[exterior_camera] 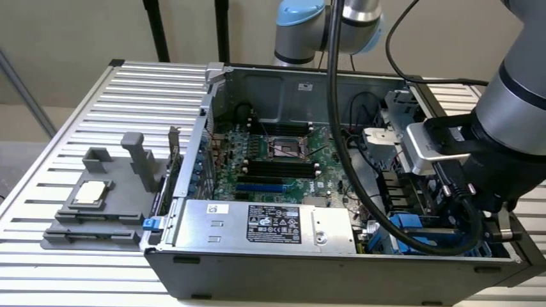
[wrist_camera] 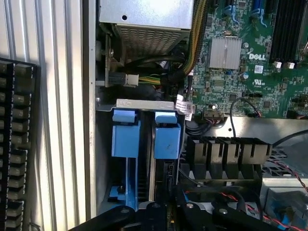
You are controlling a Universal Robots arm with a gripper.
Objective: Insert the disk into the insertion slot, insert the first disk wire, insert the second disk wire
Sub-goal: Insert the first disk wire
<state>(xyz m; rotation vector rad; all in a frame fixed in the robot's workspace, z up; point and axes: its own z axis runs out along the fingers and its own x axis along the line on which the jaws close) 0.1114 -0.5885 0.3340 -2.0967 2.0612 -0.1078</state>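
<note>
The disk (wrist_camera: 168,139) stands on edge in its bright blue frame inside the drive cage, seated in the insertion slot (wrist_camera: 144,104) beside a second blue frame (wrist_camera: 126,139). My gripper (wrist_camera: 159,214) hangs directly over the near end of the disk; whether it touches the disk is hidden. In the exterior view my gripper (exterior_camera: 461,211) reaches down into the case's near right corner, above the blue parts (exterior_camera: 410,230) of the cage. Loose black cables (wrist_camera: 192,130) and thin red and black wires (wrist_camera: 288,175) lie next to the cage; I cannot tell which are the disk wires.
The open case holds a green motherboard (exterior_camera: 282,153) and a silver power-supply box (exterior_camera: 265,224) with a black label. A grey fixture (exterior_camera: 94,198) sits on the slatted table at the exterior view's left. A thick black cable (exterior_camera: 358,185) loops from the arm across the case.
</note>
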